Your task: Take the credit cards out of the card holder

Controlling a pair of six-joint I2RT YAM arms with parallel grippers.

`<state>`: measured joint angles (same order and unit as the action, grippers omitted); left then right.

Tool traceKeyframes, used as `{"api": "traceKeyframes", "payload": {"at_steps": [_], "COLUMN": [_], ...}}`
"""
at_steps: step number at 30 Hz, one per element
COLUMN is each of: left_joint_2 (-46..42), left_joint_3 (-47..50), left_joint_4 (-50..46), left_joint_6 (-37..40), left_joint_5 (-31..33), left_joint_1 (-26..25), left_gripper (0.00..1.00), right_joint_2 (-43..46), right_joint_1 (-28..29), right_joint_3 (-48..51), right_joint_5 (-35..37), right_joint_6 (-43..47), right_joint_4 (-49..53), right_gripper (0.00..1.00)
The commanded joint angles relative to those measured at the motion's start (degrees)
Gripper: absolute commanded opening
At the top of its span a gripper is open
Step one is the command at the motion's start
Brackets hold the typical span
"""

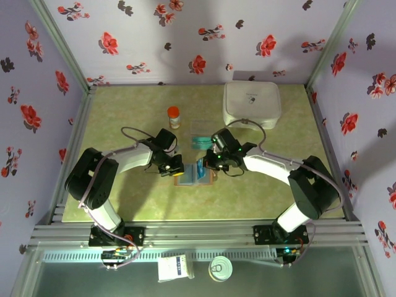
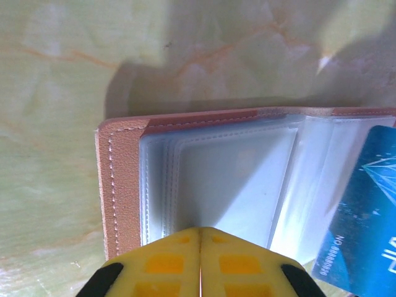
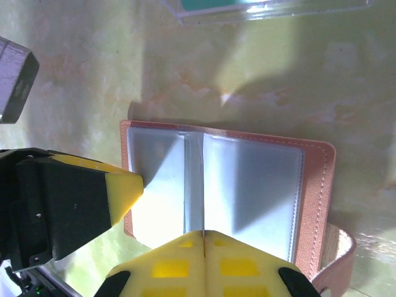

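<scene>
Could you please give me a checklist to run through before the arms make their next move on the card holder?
1. Left gripper shut at the edge of the open brown leather card holder with clear pockets: ok.
2. Right gripper shut, apparently pinching the blue credit card: ok.
3. Card fully out of its sleeve: cannot tell.
4. Clear plastic tray lies just beyond the holder, holding teal cards: ok.
5. Remaining pockets empty: cannot tell; the visible ones look empty.
</scene>
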<state>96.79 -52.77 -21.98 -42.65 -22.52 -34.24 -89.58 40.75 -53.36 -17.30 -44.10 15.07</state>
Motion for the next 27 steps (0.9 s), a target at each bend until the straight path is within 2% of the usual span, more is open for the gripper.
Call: {"api": "traceKeyframes", "payload": {"at_steps": [1, 6, 10, 16, 24, 27], "left_joint_2": [-1.55, -2.81, -3.99, -6.68, -10.28, -12.25], "left_joint_3": [-1.5, -1.81, -1.48, 0.41, 3.92, 5.24], "left_joint_4": [-1.86, -2.15, -1.77, -1.76, -2.27, -2.59], "left_joint_6": [0.57, 0.71, 0.71, 0.71, 0.71, 0.89], "left_joint_5": [-0.05, -0.23, -0.14, 0.77, 1.53, 2.73], "left_joint_1": [-0.26, -0.06, 0.43, 2.13, 4.41, 5.11], "left_gripper": [0.08, 0.1, 0.12, 0.14, 0.14, 0.15], "right_joint_2": [1.09, 0.42, -1.48, -6.39, -11.86, -14.0], "right_joint_1": [-0.41, -0.41, -0.41, -0.48, -1.95, -2.48], "right_joint_3": [-3.46, -7.9, -12.42, -19.41, -29.36, -32.93], "right_joint_5": [3.77, 6.25, 7.79, 6.35, 10.45, 12.46], "right_joint_6": [4.67, 9.74, 18.44, 38.68, 69.98, 78.83], "right_joint_4": [8.05, 14.0, 18.46, 25.3, 33.71, 36.53], "right_gripper": [0.03, 0.03, 0.01, 0.0, 0.0, 0.0]}}
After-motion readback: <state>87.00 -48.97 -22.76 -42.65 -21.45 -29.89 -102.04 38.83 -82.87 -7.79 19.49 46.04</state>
